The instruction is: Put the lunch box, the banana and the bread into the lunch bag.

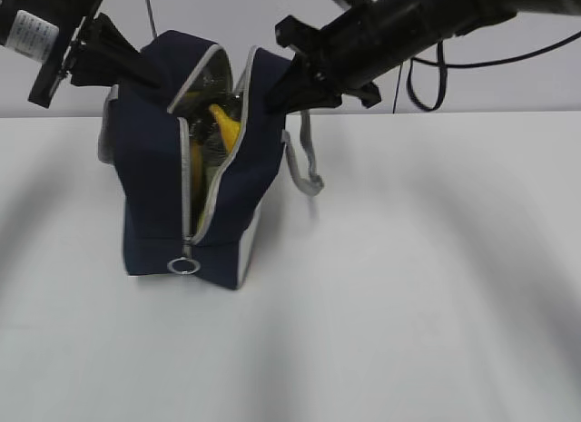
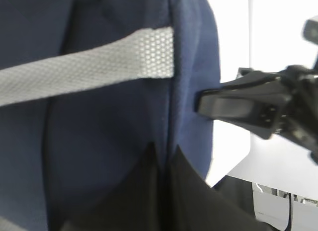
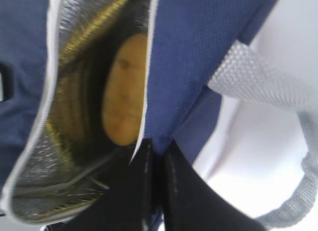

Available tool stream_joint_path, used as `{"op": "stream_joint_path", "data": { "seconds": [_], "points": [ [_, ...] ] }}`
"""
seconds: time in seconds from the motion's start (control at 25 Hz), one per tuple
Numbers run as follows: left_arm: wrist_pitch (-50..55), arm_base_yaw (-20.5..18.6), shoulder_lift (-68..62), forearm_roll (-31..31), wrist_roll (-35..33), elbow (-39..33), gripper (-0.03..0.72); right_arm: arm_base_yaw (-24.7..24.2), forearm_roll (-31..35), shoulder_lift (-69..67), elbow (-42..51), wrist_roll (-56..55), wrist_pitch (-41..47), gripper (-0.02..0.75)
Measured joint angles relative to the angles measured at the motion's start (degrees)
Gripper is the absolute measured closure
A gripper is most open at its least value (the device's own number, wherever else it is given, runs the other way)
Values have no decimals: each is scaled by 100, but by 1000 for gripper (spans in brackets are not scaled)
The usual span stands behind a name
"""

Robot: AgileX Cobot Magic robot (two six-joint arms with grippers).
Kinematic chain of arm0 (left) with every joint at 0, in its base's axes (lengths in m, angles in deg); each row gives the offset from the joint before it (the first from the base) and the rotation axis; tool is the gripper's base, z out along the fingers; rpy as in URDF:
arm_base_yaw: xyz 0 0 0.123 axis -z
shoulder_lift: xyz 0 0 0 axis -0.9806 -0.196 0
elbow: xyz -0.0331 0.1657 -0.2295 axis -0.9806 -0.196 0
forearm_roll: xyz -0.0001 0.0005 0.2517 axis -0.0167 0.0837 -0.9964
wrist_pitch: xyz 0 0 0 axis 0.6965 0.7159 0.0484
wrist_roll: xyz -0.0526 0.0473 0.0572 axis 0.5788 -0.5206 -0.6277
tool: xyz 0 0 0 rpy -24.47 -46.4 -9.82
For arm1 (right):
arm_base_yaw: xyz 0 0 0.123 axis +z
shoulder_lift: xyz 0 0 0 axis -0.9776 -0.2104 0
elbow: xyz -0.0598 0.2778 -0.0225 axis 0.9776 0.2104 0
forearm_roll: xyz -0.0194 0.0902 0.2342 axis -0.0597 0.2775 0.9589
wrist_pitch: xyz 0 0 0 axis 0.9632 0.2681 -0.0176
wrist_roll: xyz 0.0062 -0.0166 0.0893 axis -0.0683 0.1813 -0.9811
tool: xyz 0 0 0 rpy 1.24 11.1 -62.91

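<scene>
The lunch bag (image 1: 168, 168) stands upright on the white table (image 1: 408, 277), its zipper band parted along the top and down the near face to a ring zip-pull (image 1: 184, 266) at the bottom of the opening. The left gripper (image 1: 150, 75) meets the bag's left top edge; in the left wrist view its fingers (image 2: 149, 191) are pressed together on the navy fabric, with a grey handle (image 2: 84, 67) strap crossing the panel above them. The right gripper (image 1: 277, 93) meets the opposite top edge; in the right wrist view its fingers (image 3: 144, 186) are closed on the zipper-trimmed rim of the bag, the silver lining (image 3: 44, 191) lying to their left and the navy outer wall to their right. Between the two grippers the mouth of the bag gapes. The banana (image 1: 225, 127) shows as a yellow shape inside the opening, below and between the fingertips. The bread (image 3: 124, 92) sits inside the lining, directly above the right fingers in the right wrist view. The second handle (image 1: 304, 163) hangs loose outside the bag, below the right gripper. The lunch box cannot be made out in any view.
</scene>
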Motion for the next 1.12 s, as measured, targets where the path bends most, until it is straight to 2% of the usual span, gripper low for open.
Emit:
{"op": "stream_joint_path", "data": {
  "seconds": [0.32, 0.52, 0.76, 1.12],
  "points": [
    [-461, 701, 0, 456, -12, 0, 691, -339, -1330, 536, -637, -778, 859, 743],
    [-1082, 1072, -32, 575, -12, 0, 691, -407, -1758, 546, -779, -971, 1078, 743],
    [-1502, 1139, -282, 814, -17, 0, 691, -421, -1962, 546, -779, -1021, 948, 743],
    [-1607, 1134, -691, 933, -17, 0, 691, -421, -1922, 188, -826, -1021, 813, 743]
  ]
}}
